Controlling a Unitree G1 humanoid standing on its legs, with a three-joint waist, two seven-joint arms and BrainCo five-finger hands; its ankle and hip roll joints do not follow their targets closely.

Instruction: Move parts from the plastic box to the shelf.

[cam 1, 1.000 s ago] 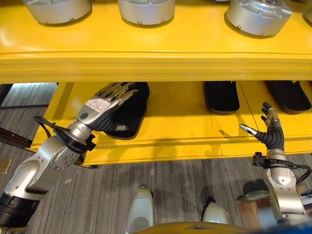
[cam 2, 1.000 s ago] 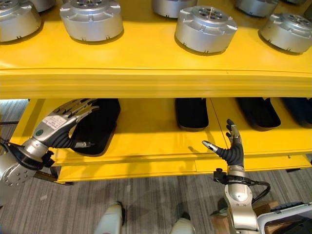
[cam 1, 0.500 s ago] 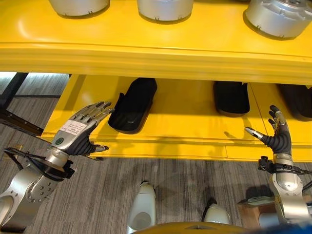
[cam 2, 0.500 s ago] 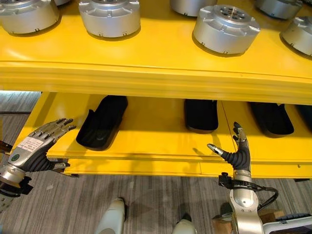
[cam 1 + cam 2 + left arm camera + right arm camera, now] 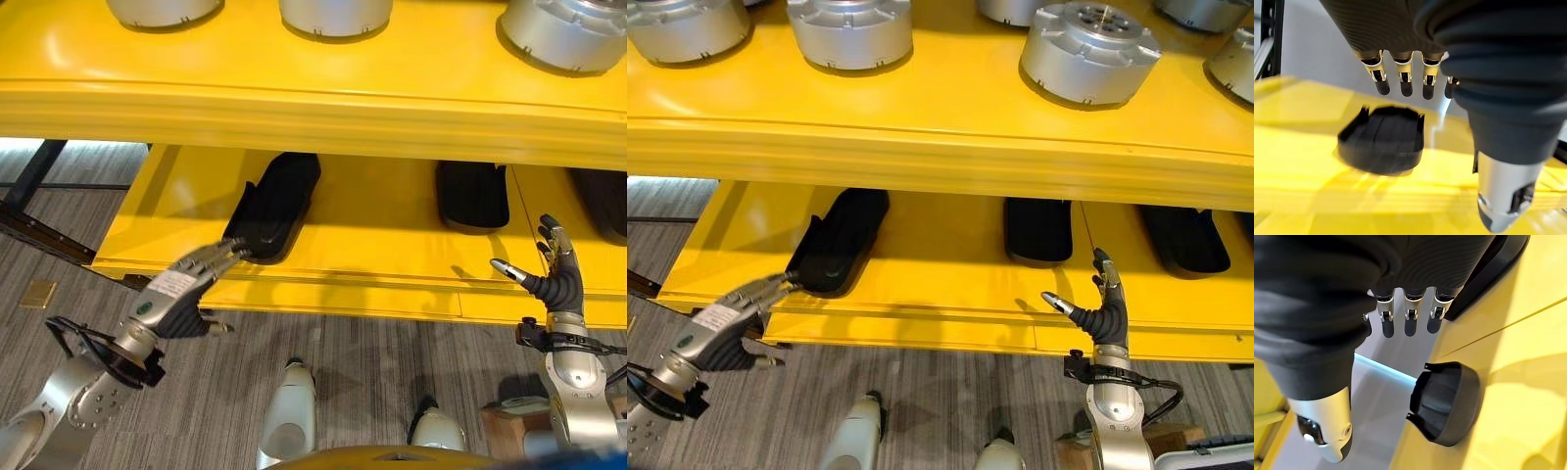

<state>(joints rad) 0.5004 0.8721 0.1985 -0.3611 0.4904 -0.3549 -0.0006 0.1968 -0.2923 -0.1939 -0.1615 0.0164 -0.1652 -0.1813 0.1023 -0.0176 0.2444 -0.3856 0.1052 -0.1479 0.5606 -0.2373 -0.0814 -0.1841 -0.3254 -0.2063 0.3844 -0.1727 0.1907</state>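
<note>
Grey striped flooring [image 5: 196, 392] ran beneath a yellow shelf unit of two tiers, its upper shelf [image 5: 921, 108] carrying a row of round silver parts [image 5: 1089, 51] and its lower shelf [image 5: 940, 284] holding black moulded parts set apart from one another. At the left, the left hand [image 5: 181, 294] hung in front of the lower shelf's front edge, fingers straight and relaxed, holding nothing — its fingertips [image 5: 233, 253] pointed at the near end of the leftmost black part [image 5: 274, 204], and contact could not be confirmed. The left wrist view showed that black part [image 5: 1382, 142] lying flat on the yellow surface past the extended fingers. Toward the centre lay a second black part [image 5: 1038, 230], and a third [image 5: 1185, 240] further right. At the right, the right hand [image 5: 554, 279] stood upright before the shelf edge — fingers spread and straight, thumb out to the side, empty. Its wrist view showed a black part [image 5: 1447, 401] beyond the fingers, resting on the yellow shelf.
</note>
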